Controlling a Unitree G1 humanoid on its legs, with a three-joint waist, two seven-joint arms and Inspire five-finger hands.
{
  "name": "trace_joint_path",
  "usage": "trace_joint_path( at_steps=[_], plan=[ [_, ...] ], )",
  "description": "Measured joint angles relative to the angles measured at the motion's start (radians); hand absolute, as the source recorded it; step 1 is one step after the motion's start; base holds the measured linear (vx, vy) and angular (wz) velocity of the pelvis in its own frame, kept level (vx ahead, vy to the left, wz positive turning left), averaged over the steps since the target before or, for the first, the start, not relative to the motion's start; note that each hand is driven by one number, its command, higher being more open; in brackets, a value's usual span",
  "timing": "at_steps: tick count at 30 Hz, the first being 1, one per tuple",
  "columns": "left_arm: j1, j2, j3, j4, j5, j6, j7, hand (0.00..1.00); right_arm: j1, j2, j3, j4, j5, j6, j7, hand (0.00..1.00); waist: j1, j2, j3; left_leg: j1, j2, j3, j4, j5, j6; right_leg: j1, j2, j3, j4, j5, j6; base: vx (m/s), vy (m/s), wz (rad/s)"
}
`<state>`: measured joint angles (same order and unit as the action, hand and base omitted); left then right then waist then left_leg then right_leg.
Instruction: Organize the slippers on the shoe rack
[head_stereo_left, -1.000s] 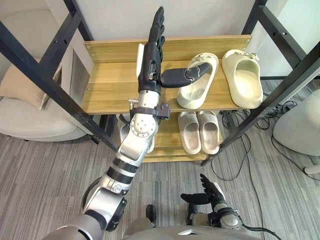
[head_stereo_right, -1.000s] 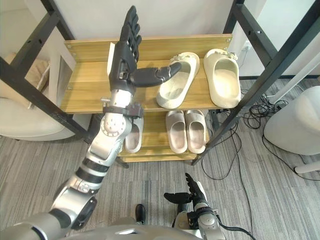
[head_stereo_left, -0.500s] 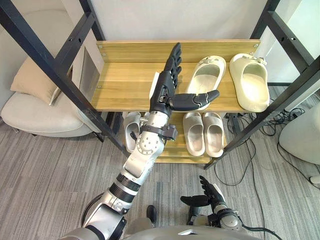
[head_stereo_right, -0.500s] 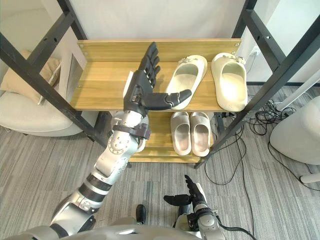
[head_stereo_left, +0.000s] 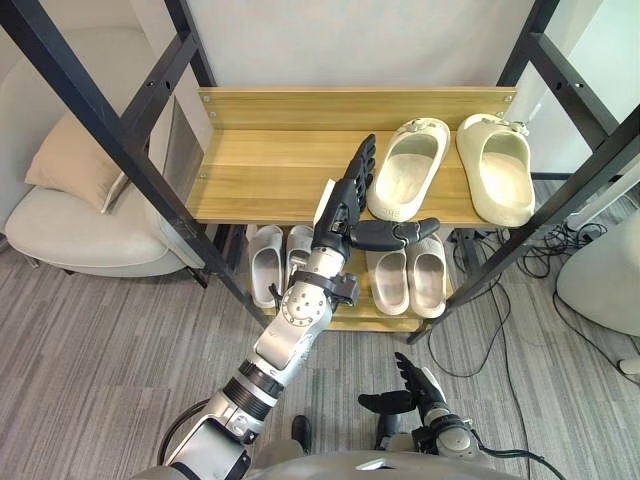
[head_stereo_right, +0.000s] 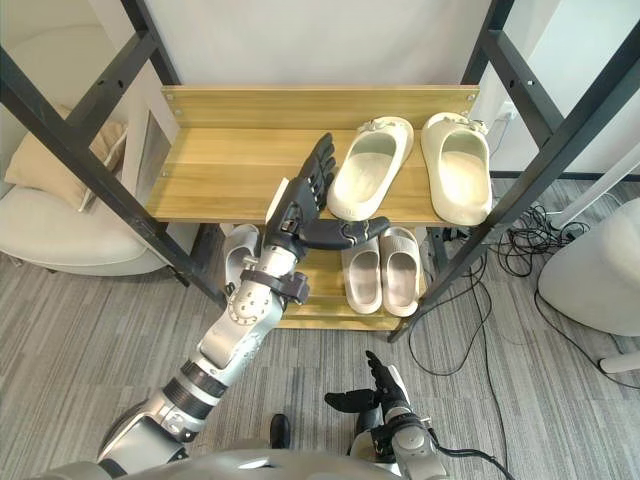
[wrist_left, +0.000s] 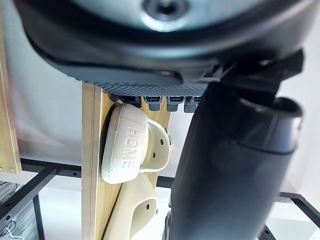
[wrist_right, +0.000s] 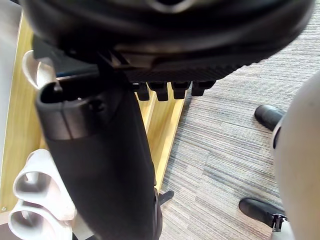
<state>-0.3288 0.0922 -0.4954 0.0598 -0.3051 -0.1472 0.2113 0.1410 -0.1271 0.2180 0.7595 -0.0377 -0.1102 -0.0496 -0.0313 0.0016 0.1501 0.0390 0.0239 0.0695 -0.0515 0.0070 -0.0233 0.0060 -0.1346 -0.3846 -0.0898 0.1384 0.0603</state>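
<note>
1. Withdrawal of the left hand (head_stereo_left: 340, 215) from the top shelf (head_stereo_left: 255, 175) is what has changed. A second ago its thumb was held above the left cream slipper (head_stereo_left: 405, 168). Now the hand is held at the shelf's front edge, with its fingers right at that slipper's left side.
2. Its fingers are held straight and close together, with the thumb stuck out sideways, and nothing is gripped.
3. The left cream slipper is left on the top shelf, just beside the right cream slipper (head_stereo_left: 495, 165). Its toe is turned to the back and slanted slightly toward its mate. The whole view has shifted as well, so any move of the slipper itself cannot be judged.
4. On the lower shelf (head_stereo_left: 345, 312), a grey pair (head_stereo_left: 405, 278) and a white pair (head_stereo_left: 270, 262) are seen lined up side by side.
5. The right hand (head_stereo_left: 415, 385) is kept low near the floor, fingers spread and idle.
6. The push on the top pair is judged still to come. The slanted slipper has yet to be pushed against its mate, so the shoe rack is thought not yet tidy.
</note>
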Motion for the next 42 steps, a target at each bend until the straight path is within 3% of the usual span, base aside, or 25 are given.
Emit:
trace_joint_path(
  at_steps=[14,22,35,42],
  plan=[
    [-0.040,-0.004,-0.090,0.037,-0.018,-0.006,0.001,1.00,-0.006,0.009,0.001,0.002,0.000,0.001,-0.004,1.00,-0.004,-0.012,0.002,0.016,-0.002,0.000,-0.013,0.001,0.001,0.010,-0.001,-0.001,0.000,-0.003,0.004,0.00,0.000,0.00],
    [-0.089,-0.023,-0.150,0.085,-0.020,-0.005,0.010,1.00,-0.011,0.013,0.001,0.002,0.000,0.001,-0.005,1.00,-0.025,-0.020,0.003,0.019,-0.003,0.004,-0.014,0.002,0.001,0.011,-0.002,0.002,-0.001,-0.003,0.005,0.00,0.000,0.00],
    [-0.095,-0.020,-0.141,0.097,-0.002,-0.005,0.017,1.00,-0.009,0.014,0.001,0.003,0.000,0.001,-0.005,1.00,-0.025,-0.028,0.006,0.024,-0.002,0.013,-0.014,-0.001,-0.002,0.012,-0.002,0.011,-0.001,-0.001,0.007,0.00,0.001,-0.01],
    [-0.058,0.027,-0.041,0.043,-0.002,0.005,-0.021,1.00,-0.022,0.014,0.000,0.019,0.000,0.002,-0.004,1.00,-0.030,-0.026,0.007,0.023,0.002,0.011,-0.014,0.000,-0.001,0.012,0.000,0.008,0.000,-0.002,0.007,0.00,0.000,0.00]
  ],
)
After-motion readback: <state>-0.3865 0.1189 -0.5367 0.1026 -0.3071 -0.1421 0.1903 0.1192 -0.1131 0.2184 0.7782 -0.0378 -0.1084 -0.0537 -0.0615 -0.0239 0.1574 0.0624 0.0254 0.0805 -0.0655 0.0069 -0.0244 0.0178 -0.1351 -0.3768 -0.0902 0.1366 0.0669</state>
